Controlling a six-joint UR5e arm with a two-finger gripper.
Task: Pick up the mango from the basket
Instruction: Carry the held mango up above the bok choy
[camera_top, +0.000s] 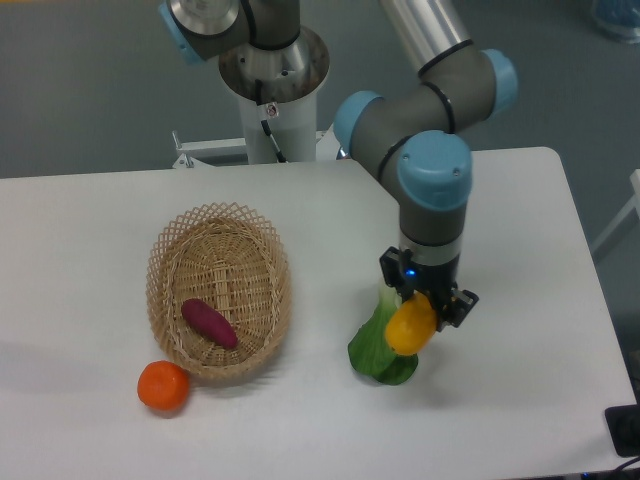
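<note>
The yellow-orange mango (410, 326) hangs in my gripper (424, 312), which is shut on it above the table, well to the right of the basket. The oval wicker basket (168, 262) lies at the left of the table and holds only a dark purple-red sweet potato (209, 323). The mango is outside the basket and off the table surface, in front of a green leafy vegetable.
A round orange fruit (163, 386) lies on the table against the basket's front-left rim. A green leafy vegetable (377, 347) lies right under and behind the held mango. The arm's base column (272, 95) stands at the table's back edge.
</note>
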